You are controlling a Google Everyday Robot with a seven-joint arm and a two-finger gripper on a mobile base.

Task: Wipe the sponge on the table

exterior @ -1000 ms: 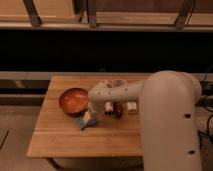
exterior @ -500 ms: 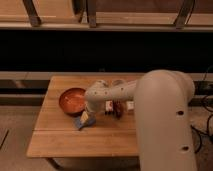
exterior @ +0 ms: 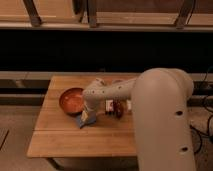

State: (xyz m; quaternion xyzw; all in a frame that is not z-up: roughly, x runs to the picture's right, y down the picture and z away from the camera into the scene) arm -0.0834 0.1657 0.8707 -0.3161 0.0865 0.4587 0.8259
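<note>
Matt wood-plank table; bowl smooth, slight sheen; arm smooth cream plastic; tool on soft-looking sponge.

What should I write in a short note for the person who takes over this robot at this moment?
Gripper: low at the sponge, just right of the orange-red bowl in the camera view. Its grip cannot be judged.
Sponge: lies on the table near the middle, partly under the gripper.
Done: gripper and sponge are together on the wood.
Left: the wiping strokes; how much is already wiped cannot be seen.
Take care of the bowl and of the small dark items beside the arm.
</note>
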